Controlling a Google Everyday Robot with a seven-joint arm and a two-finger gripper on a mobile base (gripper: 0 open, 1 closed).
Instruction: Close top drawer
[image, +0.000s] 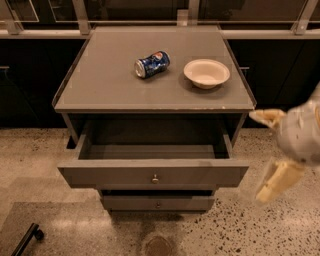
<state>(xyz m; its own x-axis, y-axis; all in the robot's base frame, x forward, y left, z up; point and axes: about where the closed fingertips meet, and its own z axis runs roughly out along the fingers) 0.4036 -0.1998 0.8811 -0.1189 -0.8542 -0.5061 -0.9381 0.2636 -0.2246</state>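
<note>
Nearest: one slim grey lower drawer (157, 202), almost flush, one knob.

Above it is the top drawer (115, 172), a wide matte grey box with one small round metal knob (155, 178). It stands pulled well out of the grey cabinet, so closing is not yet done.

The cream two-finger gripper (261, 156) hangs off the drawer's right front corner, near but not touching. Its fingers are spread apart and hold nothing. Judgement: it is staged to one side and must come round to the drawer front to push.

Farther, on the flat grey cabinet top (100, 85): one blue soda can (152, 64) on its side and one shallow cream bowl (206, 73) upright. Both sit back from the front edge, so a push likely won't disturb them.

Drawers seen: two.
</note>
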